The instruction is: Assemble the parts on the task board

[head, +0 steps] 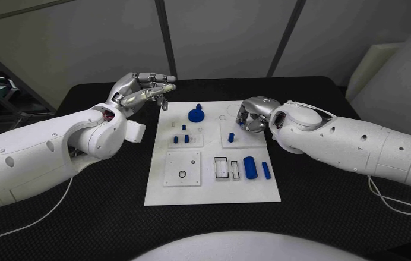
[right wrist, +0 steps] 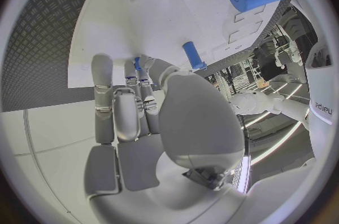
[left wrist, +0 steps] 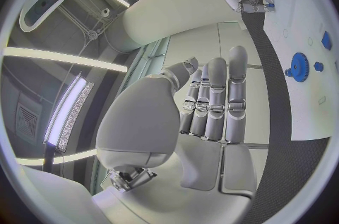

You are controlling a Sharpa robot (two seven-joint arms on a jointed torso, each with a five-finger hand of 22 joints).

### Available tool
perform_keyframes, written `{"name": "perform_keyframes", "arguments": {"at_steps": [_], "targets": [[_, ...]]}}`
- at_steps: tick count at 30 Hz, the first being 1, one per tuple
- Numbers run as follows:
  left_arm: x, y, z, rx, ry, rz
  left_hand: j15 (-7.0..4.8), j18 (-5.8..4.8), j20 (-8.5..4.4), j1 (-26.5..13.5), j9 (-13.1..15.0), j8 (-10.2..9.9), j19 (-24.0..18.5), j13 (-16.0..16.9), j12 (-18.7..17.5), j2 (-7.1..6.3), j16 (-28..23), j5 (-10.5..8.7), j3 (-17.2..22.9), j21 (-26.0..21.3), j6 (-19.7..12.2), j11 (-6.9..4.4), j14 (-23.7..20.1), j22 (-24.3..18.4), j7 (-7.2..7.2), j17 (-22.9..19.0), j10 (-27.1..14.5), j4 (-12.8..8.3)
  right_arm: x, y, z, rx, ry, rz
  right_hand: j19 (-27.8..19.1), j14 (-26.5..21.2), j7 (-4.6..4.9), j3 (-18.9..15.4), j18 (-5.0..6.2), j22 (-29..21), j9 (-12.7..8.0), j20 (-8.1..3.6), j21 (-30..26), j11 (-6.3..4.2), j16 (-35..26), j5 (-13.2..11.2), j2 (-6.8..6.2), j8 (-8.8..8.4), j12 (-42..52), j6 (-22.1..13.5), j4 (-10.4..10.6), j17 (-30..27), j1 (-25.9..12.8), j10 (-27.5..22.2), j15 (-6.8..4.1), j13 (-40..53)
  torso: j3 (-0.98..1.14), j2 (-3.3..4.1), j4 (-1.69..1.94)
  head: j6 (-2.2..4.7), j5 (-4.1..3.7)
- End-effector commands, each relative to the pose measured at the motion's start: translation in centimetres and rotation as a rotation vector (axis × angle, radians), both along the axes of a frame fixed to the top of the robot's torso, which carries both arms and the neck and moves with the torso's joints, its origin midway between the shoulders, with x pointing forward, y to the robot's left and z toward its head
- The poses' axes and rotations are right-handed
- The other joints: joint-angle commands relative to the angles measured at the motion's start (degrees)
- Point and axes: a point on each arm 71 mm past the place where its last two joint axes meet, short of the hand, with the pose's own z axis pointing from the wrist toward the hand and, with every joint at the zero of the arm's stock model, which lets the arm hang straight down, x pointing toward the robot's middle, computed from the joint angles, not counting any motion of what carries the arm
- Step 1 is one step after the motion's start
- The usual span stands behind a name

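The white task board (head: 214, 192) lies in the middle of the black table. On it are a blue gear (head: 196, 115), several small blue pegs (head: 182, 138), one peg (head: 231, 137), a thick blue cylinder (head: 249, 167) and a slim blue piece (head: 266, 170). My right hand (head: 254, 115) hangs over the board's far right part with fingers curled down; a small blue part (right wrist: 137, 63) shows pinched at its fingertips. My left hand (head: 141, 91) is raised off the board's far left corner, fingers (left wrist: 215, 100) straight, holding nothing.
Black table (head: 325, 184) surrounds the board on all sides. Grey wall panels stand behind the table. A white object (head: 377, 65) leans at the far right. A thin cable (head: 385, 198) trails beside my right arm.
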Motion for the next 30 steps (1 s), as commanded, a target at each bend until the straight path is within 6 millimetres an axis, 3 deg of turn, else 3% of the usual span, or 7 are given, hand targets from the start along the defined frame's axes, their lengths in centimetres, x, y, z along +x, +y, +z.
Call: {"name": "perform_keyframes", "arguments": {"at_steps": [1,7,30], "targets": [[0.0,-0.1,0.1,-0.01,0.001,-0.012,0.17,0.26,0.16,0.0,0.0,-0.3,-0.4,0.0,0.2,-0.05,-0.3,-0.27,-0.4,-0.3,-0.3,0.37,-0.2,-0.1,0.29,-0.1,0.0,0.0,-0.3,-0.1,-0.7,-0.021,0.004,-0.011,0.3,3.4,-0.16,0.6,-0.84,1.0,0.2,-0.41,0.7,-0.21,0.3,-0.6,1.23,0.4,0.6,0.9,-0.2,0.2,0.5,1.1,-0.65,0.4,0.05,-0.05,-0.04,-0.07,-0.01],[0.0,0.0,0.1,-0.01,0.0,-0.011,0.22,0.26,0.21,0.1,0.0,-0.2,-0.4,0.0,0.3,0.11,-0.3,-0.25,-0.5,-0.4,-0.2,0.38,-0.3,-0.1,0.25,-0.2,0.0,0.0,-0.5,-0.2,-0.4,-0.009,-0.018,-0.016,1.8,3.3,-0.2,0.7,-1.43,4.5,0.2,-0.53,2.7,-0.3,-0.1,-0.8,1.25,0.46,0.7,1.2,-0.4,-0.5,0.4,1.4,-0.75,0.5,0.05,-0.05,-0.14,-0.1,0.05],[0.2,0.1,-0.2,-0.007,0.005,-0.006,0.35,0.26,0.38,-0.6,0.1,0.0,-0.5,0.0,0.3,0.26,-0.3,-0.3,-1.1,-0.6,-0.2,0.43,-0.4,-0.2,0.2,-0.4,-0.3,0.5,-2.5,-0.3,1.8,0.065,-0.103,-0.01,1.9,3.3,-0.17,0.9,-1.48,4.8,0.2,-0.58,3.1,-0.27,0.1,-1.3,1.07,0.27,0.6,1.1,-0.3,-0.5,-0.1,1.3,-0.74,0.5,-0.11,-0.15,-0.07,0.1,-0.1]]}}
